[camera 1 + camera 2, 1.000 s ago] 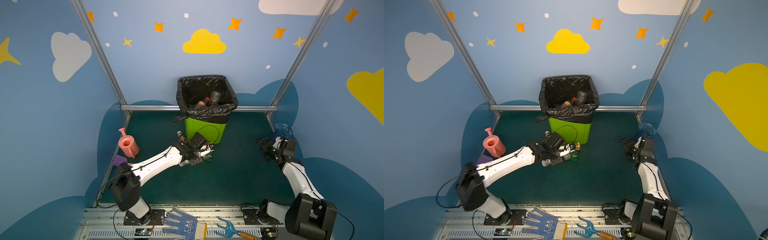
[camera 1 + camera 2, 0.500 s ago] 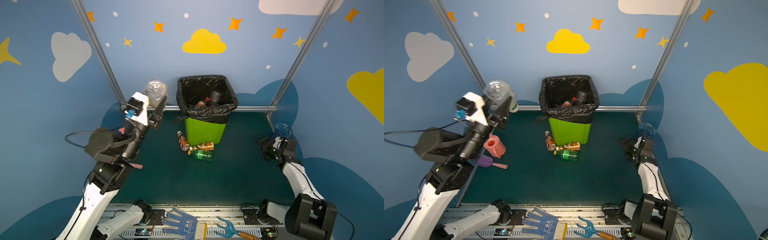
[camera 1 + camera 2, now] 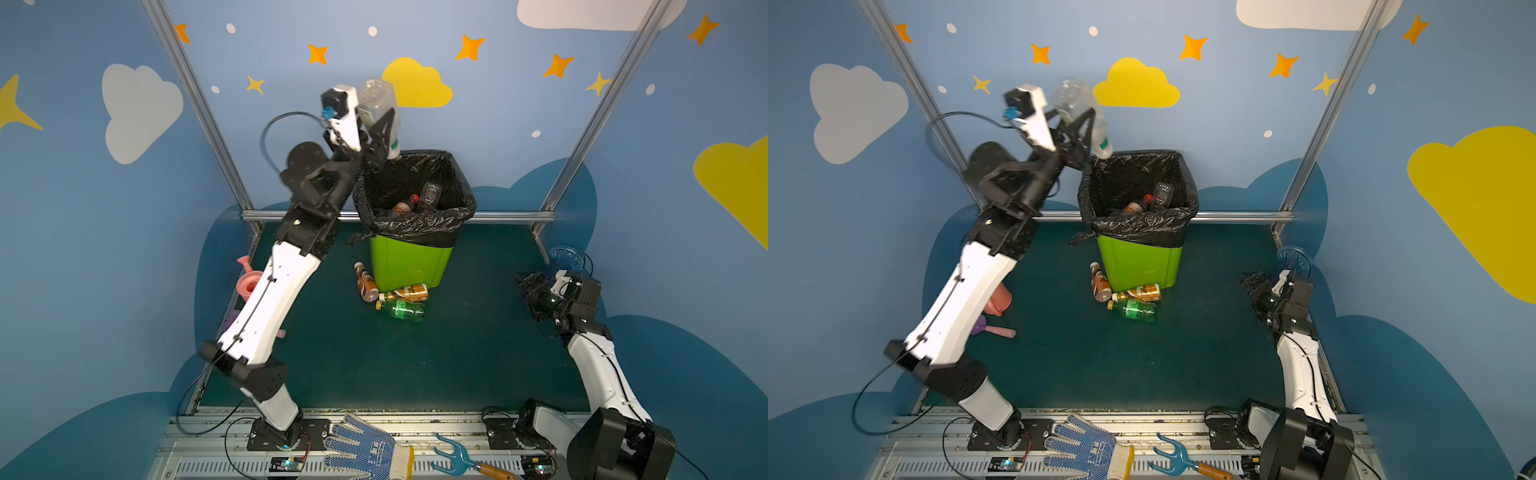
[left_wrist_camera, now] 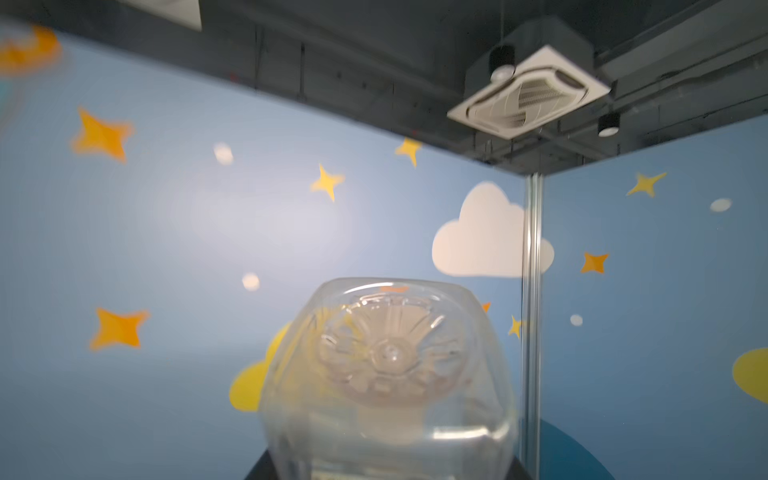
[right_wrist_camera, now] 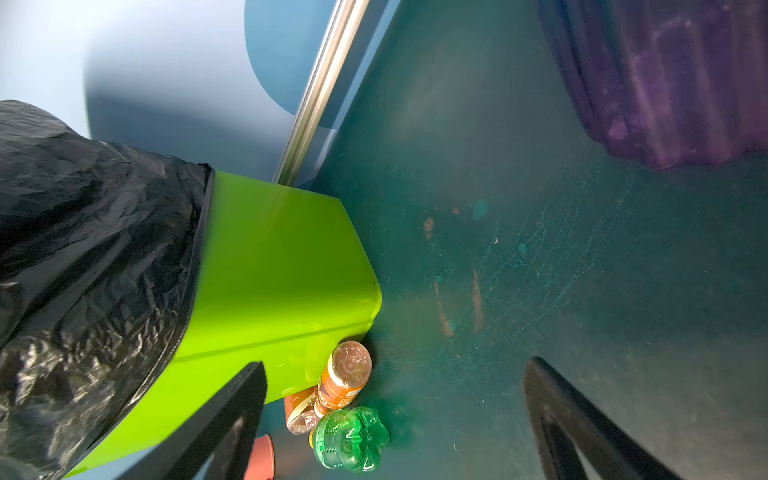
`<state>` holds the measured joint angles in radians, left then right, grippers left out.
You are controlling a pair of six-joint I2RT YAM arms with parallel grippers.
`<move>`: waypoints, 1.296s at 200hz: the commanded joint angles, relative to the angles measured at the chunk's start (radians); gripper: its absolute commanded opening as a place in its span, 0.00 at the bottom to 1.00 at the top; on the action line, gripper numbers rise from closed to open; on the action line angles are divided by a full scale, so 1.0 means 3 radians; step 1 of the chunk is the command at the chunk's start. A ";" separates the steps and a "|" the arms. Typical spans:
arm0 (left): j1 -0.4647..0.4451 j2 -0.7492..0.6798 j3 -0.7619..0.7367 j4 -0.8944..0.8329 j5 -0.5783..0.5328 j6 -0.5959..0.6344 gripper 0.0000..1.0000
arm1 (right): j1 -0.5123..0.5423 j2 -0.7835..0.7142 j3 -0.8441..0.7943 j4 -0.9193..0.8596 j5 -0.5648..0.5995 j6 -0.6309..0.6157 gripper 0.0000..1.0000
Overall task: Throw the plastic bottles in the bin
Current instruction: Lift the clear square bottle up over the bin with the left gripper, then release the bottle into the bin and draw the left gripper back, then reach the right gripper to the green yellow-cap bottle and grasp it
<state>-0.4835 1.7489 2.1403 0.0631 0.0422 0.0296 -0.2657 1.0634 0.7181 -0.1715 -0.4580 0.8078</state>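
Plastic bottles (image 3: 430, 195) are partly binned, several inside the bin (image 3: 409, 262) and three left on the floor (image 3: 457, 353) at its front, while the raised left gripper (image 3: 374, 122) clasps a clear bottle (image 3: 376, 97) cap-down high by the rim, and the right gripper (image 3: 530, 289) rests low, jaws wide and empty.

Raised clear bottle (image 3: 376, 104) beside bin (image 3: 409, 266)

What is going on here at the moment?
The left gripper holds a clear bottle high up by the bin, cap end down. Several bottles lie inside already; three more lie on the floor at the bin's foot. The right gripper rests open and empty, low at the right.
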 commanded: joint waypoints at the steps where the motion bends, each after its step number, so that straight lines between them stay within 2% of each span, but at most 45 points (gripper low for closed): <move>1: 0.0003 -0.0088 -0.0255 0.0062 0.0191 -0.0496 0.81 | -0.0056 -0.0124 0.0057 -0.0086 -0.0038 -0.0052 0.95; 16: 0.0001 -0.0389 -0.0651 0.0762 0.0097 -0.0486 1.00 | -0.0080 -0.0163 0.0041 -0.0096 -0.0029 -0.0079 0.95; 38: 0.0001 -0.0658 -0.0612 0.0543 0.0009 -0.0238 1.00 | -0.0087 -0.0141 -0.0011 -0.0015 -0.0084 -0.0075 0.95; 55: 0.0002 -0.0930 -0.0860 0.0515 -0.0054 -0.0121 1.00 | -0.0078 -0.0070 -0.0059 0.0109 -0.0211 -0.0085 0.95; 82: 0.0020 -0.1406 -0.1590 0.0657 -0.0358 -0.0077 1.00 | -0.0007 0.0069 -0.0093 0.0238 -0.0381 -0.0125 0.95; 113: 0.0088 -0.1963 -0.2593 0.0509 -0.0856 -0.0128 1.00 | 0.0271 0.0149 -0.0089 0.0288 -0.0294 -0.0168 0.95; 139: 0.0257 -0.2389 -0.3492 0.0254 -0.1160 -0.0527 1.00 | 0.0645 0.0316 -0.0041 0.0344 -0.0166 -0.0190 0.94; 184: 0.0499 -0.3109 -0.4788 -0.0284 -0.1413 -0.1351 1.00 | 0.1487 0.0855 0.0247 0.0374 -0.0016 -0.0346 0.93; 217: 0.0678 -0.3596 -0.5455 -0.0550 -0.1617 -0.1943 1.00 | 0.1941 0.1219 0.0512 0.0232 0.0053 -0.0578 0.93; 239: 0.0818 -0.3822 -0.5771 -0.0616 -0.1560 -0.2298 1.00 | 0.2072 0.1351 0.0609 0.0158 0.0071 -0.0637 0.93; 259: 0.0935 -0.3896 -0.5909 -0.0635 -0.1465 -0.2452 1.00 | 0.2178 0.1428 0.0633 0.0223 0.0062 -0.0576 0.92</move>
<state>-0.2356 0.5980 0.4030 -0.0933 -0.4023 -0.5808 0.3588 1.4677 0.8810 -0.0902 -0.4561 0.6525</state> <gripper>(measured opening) 0.997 0.928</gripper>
